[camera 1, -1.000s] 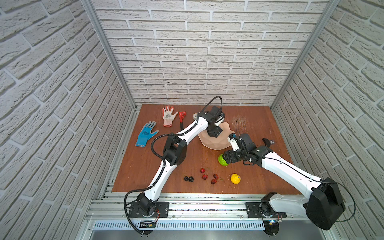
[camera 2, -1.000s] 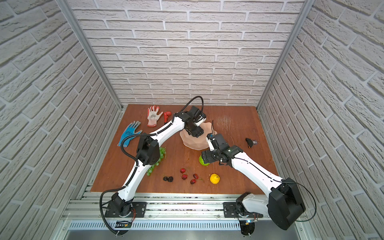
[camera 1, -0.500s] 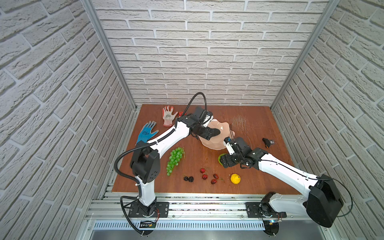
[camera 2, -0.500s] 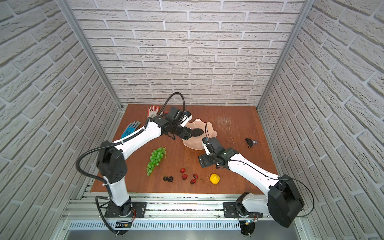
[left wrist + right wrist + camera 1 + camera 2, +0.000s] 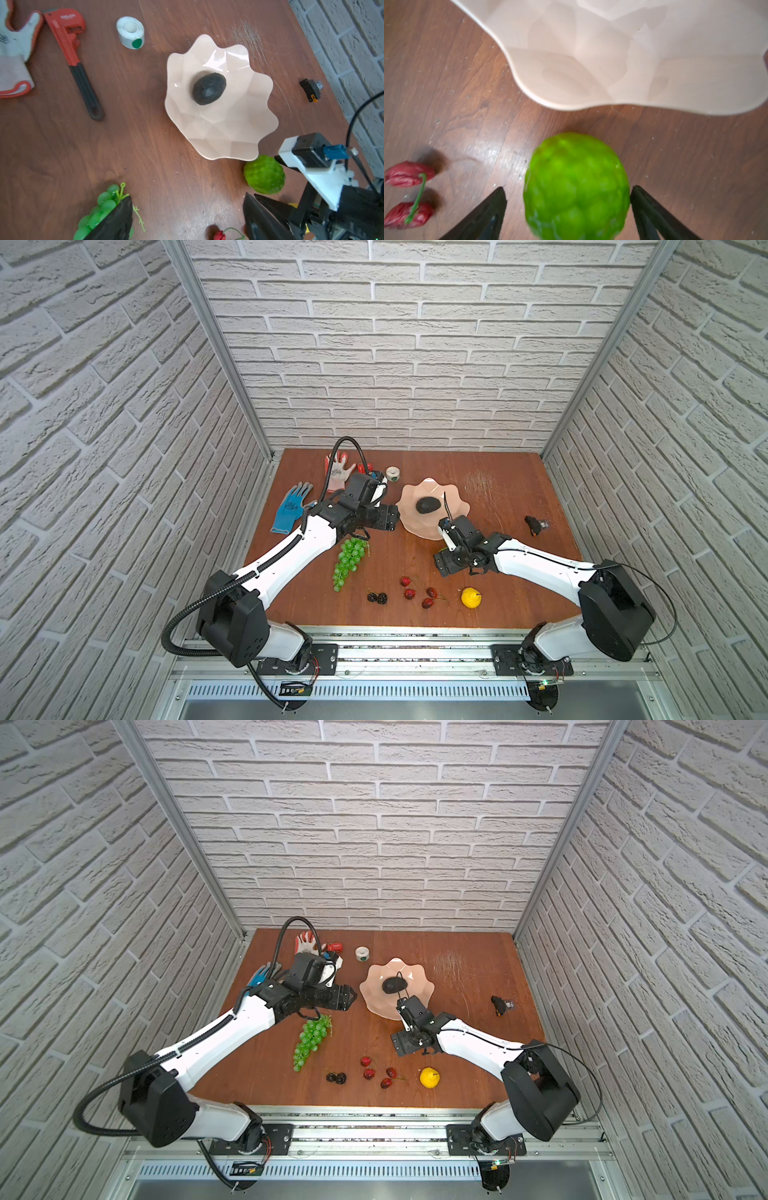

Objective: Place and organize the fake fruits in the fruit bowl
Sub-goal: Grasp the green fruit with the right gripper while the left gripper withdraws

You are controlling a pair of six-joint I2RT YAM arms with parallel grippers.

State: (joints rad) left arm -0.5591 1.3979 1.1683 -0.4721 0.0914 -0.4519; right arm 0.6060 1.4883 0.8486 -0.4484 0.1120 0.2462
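Note:
The peach-pink fruit bowl (image 5: 409, 526) (image 5: 376, 1006) (image 5: 228, 133) stands mid-table with the blackish avocado (image 5: 428, 504) (image 5: 394, 984) (image 5: 208, 88) lying in it. My left gripper (image 5: 390, 519) (image 5: 351, 996) (image 5: 187, 196) hovers open and empty just left of the bowl. The bumpy green ball (image 5: 264, 174) (image 5: 577, 182) rests on the table by the bowl's near rim. My right gripper (image 5: 451, 562) (image 5: 409, 1042) (image 5: 568, 187) is open astride it, hiding it in both top views. Grapes (image 5: 349, 560), blackberries (image 5: 377, 597), red berries (image 5: 409, 593) (image 5: 409, 176) and lemon (image 5: 471, 597) lie on the table.
A red pipe wrench (image 5: 72, 56), a white tape roll (image 5: 131, 32) (image 5: 392, 473) and a white-and-red glove (image 5: 338, 466) lie at the back left. A blue glove (image 5: 291, 506) lies by the left edge. A small black object (image 5: 536, 525) sits right of the bowl.
My left arm has drawn back leftward from over the bowl, leaving the avocado inside and uncovering the grapes. My right gripper has come down over the green ball.

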